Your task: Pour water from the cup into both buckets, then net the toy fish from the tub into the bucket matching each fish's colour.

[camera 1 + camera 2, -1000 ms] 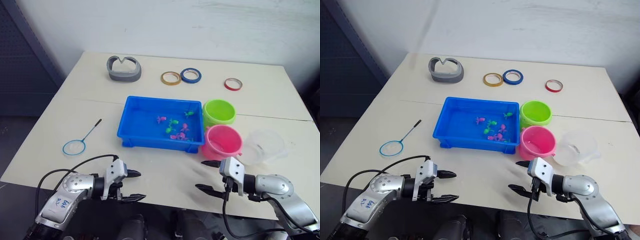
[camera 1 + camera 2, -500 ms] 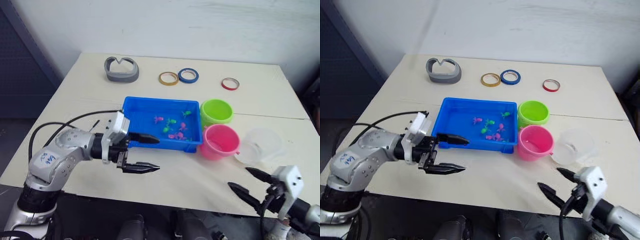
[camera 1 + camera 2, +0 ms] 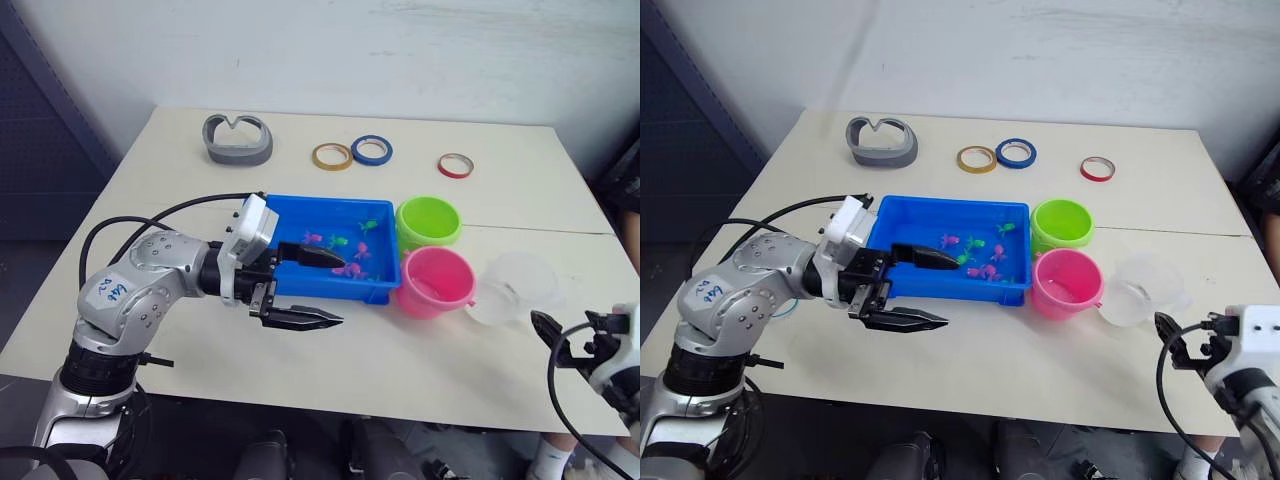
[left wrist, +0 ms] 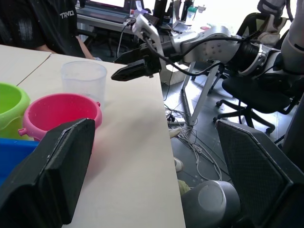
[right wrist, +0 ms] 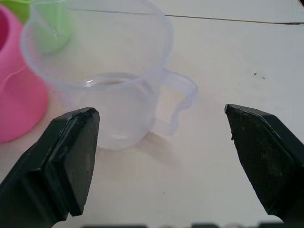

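The clear cup (image 3: 515,288) stands at the right, beside the pink bucket (image 3: 437,280); the lime green bucket (image 3: 429,222) is just behind the pink one. Several green and pink toy fish (image 3: 345,255) lie in the right part of the blue tub (image 3: 285,222). My left gripper (image 3: 325,288) hangs open over the tub's front rim, pointing right toward the buckets. My right gripper (image 3: 556,338) is open near the table's front right edge, a little short of the cup (image 5: 109,80), whose handle faces it. The cup holds a little water.
A grey curved object (image 3: 238,138) and three tape rings, yellow (image 3: 331,156), blue (image 3: 371,150) and red (image 3: 455,165), lie along the back. Beyond the table's right edge, the left wrist view shows office chairs (image 4: 247,80) and a person in black (image 4: 42,23).
My left arm rose from the front edge and moved forward and right to the tub's front rim. My right gripper moved right, to the front of the cup. Both stayed open.
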`<action>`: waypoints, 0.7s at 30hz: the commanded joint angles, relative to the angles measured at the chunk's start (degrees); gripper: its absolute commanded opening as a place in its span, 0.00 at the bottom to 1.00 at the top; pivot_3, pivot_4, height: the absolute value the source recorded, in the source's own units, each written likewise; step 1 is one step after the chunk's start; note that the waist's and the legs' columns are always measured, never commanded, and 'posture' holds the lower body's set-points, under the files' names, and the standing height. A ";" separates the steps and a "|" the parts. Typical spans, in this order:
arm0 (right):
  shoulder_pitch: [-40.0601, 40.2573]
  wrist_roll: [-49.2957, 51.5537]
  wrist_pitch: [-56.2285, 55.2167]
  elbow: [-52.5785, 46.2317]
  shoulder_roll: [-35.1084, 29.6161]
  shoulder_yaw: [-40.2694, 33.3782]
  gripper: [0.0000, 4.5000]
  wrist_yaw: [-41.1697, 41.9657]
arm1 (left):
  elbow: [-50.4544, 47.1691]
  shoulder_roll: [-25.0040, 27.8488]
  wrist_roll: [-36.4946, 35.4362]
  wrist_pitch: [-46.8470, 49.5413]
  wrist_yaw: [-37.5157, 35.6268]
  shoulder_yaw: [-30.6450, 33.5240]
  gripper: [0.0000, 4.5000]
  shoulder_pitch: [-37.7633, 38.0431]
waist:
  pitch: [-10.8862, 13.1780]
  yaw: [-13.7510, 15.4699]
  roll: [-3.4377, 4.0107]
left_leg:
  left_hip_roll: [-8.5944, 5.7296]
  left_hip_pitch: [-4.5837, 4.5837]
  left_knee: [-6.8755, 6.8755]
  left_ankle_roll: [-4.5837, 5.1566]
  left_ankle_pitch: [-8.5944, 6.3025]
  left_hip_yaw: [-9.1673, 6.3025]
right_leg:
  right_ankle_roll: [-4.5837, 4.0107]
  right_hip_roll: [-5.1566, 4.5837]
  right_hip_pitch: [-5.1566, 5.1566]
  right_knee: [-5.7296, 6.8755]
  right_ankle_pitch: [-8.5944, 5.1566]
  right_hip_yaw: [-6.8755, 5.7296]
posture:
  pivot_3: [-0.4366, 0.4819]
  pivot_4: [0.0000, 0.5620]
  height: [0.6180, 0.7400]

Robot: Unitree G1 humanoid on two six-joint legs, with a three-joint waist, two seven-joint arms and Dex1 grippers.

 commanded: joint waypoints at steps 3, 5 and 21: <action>-3.16 -3.20 -1.79 3.53 0.36 0.91 0.94 -1.64 | -0.18 -0.45 0.70 -0.71 1.34 0.28 1.00 -1.67 | 0.00 0.05 0.03 | 0.00 -0.05 -0.04 -0.01 0.00 0.00 | 0.00 0.00 -0.06 0.00 0.00 -0.01 | 0.48 0.27 1.00; -3.89 -4.16 -2.26 4.65 0.77 1.20 0.79 -2.28 | -0.56 -0.39 0.62 -0.47 1.93 0.47 1.00 -1.63 | 0.00 0.04 0.02 | 0.00 -0.06 -0.02 -0.01 0.00 0.00 | 0.00 0.00 -0.06 -0.01 0.00 0.00 | 0.48 0.27 1.00; -10.41 -9.40 -9.77 16.75 0.17 2.25 0.70 -0.98 | -1.09 -0.12 0.62 -0.03 3.81 0.50 1.00 -2.63 | 0.00 -0.04 0.04 | 0.00 -0.05 -0.02 -0.01 0.01 0.01 | 0.00 0.00 -0.06 0.02 0.00 0.00 | 0.48 0.27 1.00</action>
